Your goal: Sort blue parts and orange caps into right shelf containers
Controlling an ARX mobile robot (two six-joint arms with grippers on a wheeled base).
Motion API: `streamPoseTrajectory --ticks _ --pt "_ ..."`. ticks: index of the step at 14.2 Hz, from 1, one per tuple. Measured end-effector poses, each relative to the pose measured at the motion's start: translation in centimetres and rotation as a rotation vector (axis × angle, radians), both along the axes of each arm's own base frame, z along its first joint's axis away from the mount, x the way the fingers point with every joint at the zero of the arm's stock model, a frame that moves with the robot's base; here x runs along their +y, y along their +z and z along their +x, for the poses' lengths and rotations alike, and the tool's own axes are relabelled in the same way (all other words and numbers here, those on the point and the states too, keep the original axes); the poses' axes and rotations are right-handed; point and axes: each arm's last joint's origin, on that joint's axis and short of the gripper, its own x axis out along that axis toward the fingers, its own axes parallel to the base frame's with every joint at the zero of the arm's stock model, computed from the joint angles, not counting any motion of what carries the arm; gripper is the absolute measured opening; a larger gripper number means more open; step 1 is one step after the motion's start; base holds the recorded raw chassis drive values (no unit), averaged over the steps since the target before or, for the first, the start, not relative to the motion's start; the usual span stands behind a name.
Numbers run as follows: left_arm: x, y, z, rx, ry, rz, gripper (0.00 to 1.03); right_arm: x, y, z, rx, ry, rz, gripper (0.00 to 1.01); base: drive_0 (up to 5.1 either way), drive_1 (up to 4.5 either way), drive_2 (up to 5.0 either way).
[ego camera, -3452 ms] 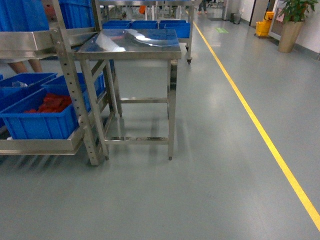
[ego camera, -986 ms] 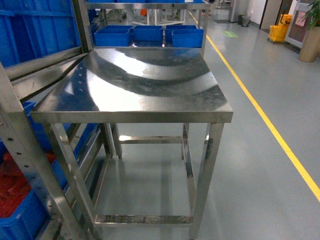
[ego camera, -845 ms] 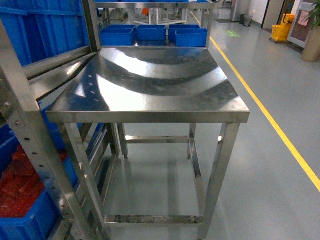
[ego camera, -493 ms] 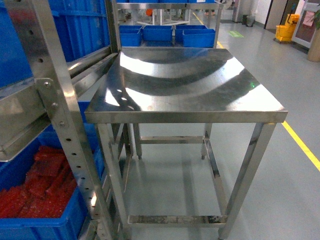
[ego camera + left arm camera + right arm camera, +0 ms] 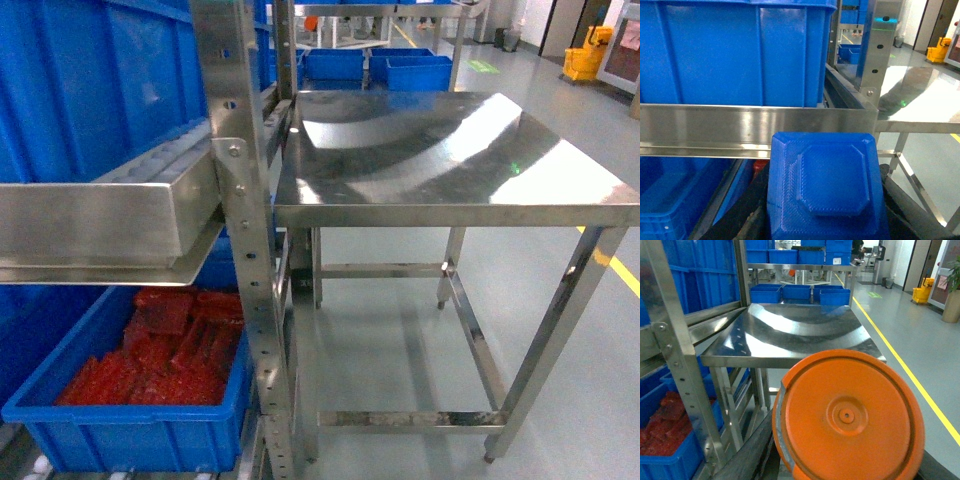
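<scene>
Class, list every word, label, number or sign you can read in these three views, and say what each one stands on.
No readable text in any view.
White label on a far blue crate, right wrist view: too small to read.
Green floor marking: blurred, unreadable.
Blue part and orange cap: moulded shapes only, no lettering.

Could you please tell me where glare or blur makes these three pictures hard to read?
Head view: ceiling light glares in broad white bands across the steel table top, and the shelf rail shines too. Left wrist view: the blue part fills the foreground, slightly soft, while the rail reflects brightly. Right wrist view: the orange cap blocks the lower frame; the table shows curved reflections.
</scene>
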Motion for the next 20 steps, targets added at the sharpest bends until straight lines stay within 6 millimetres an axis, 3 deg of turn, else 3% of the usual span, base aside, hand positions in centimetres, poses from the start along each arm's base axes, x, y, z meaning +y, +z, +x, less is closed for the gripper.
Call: streamPoseTrajectory --ticks 20 --pt "0.00 0.00 0.00 0.000 -0.001 0.000 0.43 0.00 0.00 0.00 0.000 0.000 0.000 0.43 -5.0 2.23 2.5"
